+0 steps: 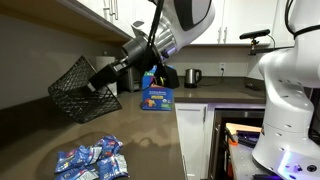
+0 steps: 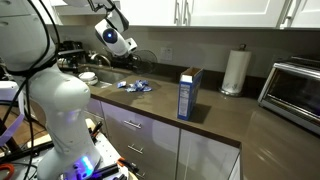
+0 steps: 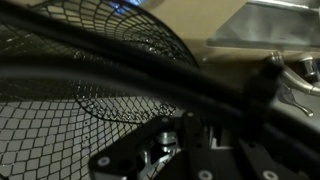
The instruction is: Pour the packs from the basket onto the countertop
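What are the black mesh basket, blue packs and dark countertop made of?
Black wire-mesh basket: looks like matte metal wire, open grid. Shiny blue packs: likely foil or plastic film, crinkled glints. Dark brown-grey countertop: smooth sheen; stone or laminate.

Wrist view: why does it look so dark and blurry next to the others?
In the wrist view, a black band crosses the frame close to the lens, so it reads dark and soft; in an exterior view, the scene is sharper, with sheen on the countertop beside the packs.
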`<state>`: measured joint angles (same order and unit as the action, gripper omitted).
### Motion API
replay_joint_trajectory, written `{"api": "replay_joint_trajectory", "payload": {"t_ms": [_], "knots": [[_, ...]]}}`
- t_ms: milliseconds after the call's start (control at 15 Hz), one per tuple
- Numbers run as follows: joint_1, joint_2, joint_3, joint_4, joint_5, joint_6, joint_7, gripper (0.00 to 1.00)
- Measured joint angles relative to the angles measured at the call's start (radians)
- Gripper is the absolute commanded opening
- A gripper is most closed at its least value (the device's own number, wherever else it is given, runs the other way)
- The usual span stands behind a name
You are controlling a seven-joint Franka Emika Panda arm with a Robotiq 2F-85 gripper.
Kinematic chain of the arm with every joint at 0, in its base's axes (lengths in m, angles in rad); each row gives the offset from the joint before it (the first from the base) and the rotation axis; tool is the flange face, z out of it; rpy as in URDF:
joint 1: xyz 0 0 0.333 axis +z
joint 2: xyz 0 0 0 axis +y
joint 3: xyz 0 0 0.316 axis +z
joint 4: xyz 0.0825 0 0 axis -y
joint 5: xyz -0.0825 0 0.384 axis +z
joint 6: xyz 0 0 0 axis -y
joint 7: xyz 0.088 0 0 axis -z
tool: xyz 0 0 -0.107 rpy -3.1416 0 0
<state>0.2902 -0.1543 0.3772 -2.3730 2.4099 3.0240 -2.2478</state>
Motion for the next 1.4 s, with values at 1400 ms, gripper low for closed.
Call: {"api": "replay_joint_trajectory", "payload": {"t_ms": [1400], "knots": [[0.076, 0.099, -0.003, -0.101, -0.788, 0.030, 0.390, 0.06]]}}
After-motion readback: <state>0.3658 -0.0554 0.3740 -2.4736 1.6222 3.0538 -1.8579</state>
